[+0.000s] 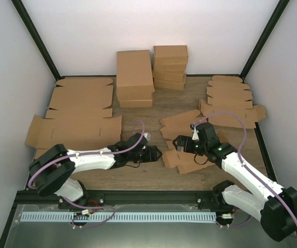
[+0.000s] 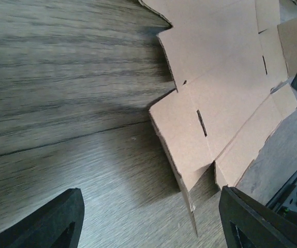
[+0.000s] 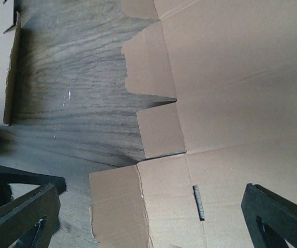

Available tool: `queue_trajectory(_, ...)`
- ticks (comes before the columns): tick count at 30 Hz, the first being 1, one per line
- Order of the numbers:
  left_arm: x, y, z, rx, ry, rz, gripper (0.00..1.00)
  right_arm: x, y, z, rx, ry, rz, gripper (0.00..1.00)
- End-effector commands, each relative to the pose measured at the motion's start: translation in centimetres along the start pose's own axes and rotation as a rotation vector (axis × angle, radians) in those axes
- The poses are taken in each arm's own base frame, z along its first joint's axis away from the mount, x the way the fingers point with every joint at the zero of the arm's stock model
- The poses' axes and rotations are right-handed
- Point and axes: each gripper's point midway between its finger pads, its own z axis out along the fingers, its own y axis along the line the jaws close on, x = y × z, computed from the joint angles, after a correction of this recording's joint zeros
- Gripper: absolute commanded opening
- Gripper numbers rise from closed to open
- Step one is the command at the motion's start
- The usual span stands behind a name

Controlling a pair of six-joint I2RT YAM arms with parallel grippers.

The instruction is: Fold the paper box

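Note:
The paper box (image 1: 181, 125) lies as a flat, creased brown blank on the wooden table, right of centre, with both grippers at its near left corner. My left gripper (image 1: 157, 153) is open just left of the blank. In the left wrist view a raised corner flap of the paper box (image 2: 216, 103) points down between the left gripper (image 2: 151, 222) fingers without touching them. My right gripper (image 1: 178, 144) is open low over the blank's left side. In the right wrist view a slotted panel of the paper box (image 3: 231, 103) lies between the right gripper (image 3: 151, 219) fingers.
Two stacks of folded brown boxes (image 1: 134, 77) (image 1: 170, 66) stand at the back. Large flat cardboard sheets (image 1: 81, 111) cover the left side. Smaller flat blanks (image 1: 230, 95) are piled at the right. White walls and black frame posts close the table in.

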Motion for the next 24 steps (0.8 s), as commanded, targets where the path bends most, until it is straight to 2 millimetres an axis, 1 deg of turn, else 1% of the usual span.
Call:
queue_trajectory(1,-0.2,-2.0,1.9,0.019,-0.006,-0.013,0.73,-1.4,-0.1,-1.0,0.021,-0.079,0.013,1.00)
queue_trajectory(3,0.1,-2.3,2.7,0.017,0.011,-0.015,0.72,-1.4,-0.1,-1.1,0.014,-0.083,0.020,1.00)
queue_trajectory(5,0.3,-2.4,3.3,0.014,0.024,-0.025,0.67,-1.3,-0.1,-1.2,0.009,-0.088,0.021,1.00)
queue_trajectory(7,0.5,-2.5,3.9,0.015,0.038,-0.037,0.59,-1.4,0.0,-1.4,0.004,-0.094,0.018,1.00)
queue_trajectory(9,0.8,-2.6,4.3,0.010,0.044,-0.047,0.55,-1.3,0.1,-1.4,-0.002,-0.095,0.012,1.00)
queue_trajectory(11,0.9,-2.8,4.7,0.009,0.049,-0.055,0.53,-1.4,0.2,-1.5,-0.007,-0.098,0.010,1.00)
queue_trajectory(14,1.2,-3.2,5.3,0.004,0.054,-0.060,0.45,-1.5,0.3,-1.6,-0.009,-0.103,0.007,1.00)
queue_trajectory(16,1.3,-3.4,5.6,-0.002,0.058,-0.061,0.42,-1.5,0.3,-1.7,-0.012,-0.104,0.005,1.00)
queue_trajectory(19,1.5,-3.4,5.8,-0.021,0.056,-0.062,0.29,-1.4,0.3,-1.7,-0.011,-0.103,0.007,1.00)
queue_trajectory(22,1.6,-2.9,5.9,-0.052,0.050,-0.061,0.09,-1.5,0.3,-1.8,-0.012,-0.106,0.009,1.00)
queue_trajectory(23,1.5,-2.9,5.8,-0.061,0.049,-0.059,0.04,-1.5,0.3,-1.8,-0.012,-0.107,0.008,1.00)
queue_trajectory(24,1.4,-2.6,5.7,-0.076,0.046,-0.056,0.04,-1.5,0.3,-1.9,-0.013,-0.111,0.007,1.00)
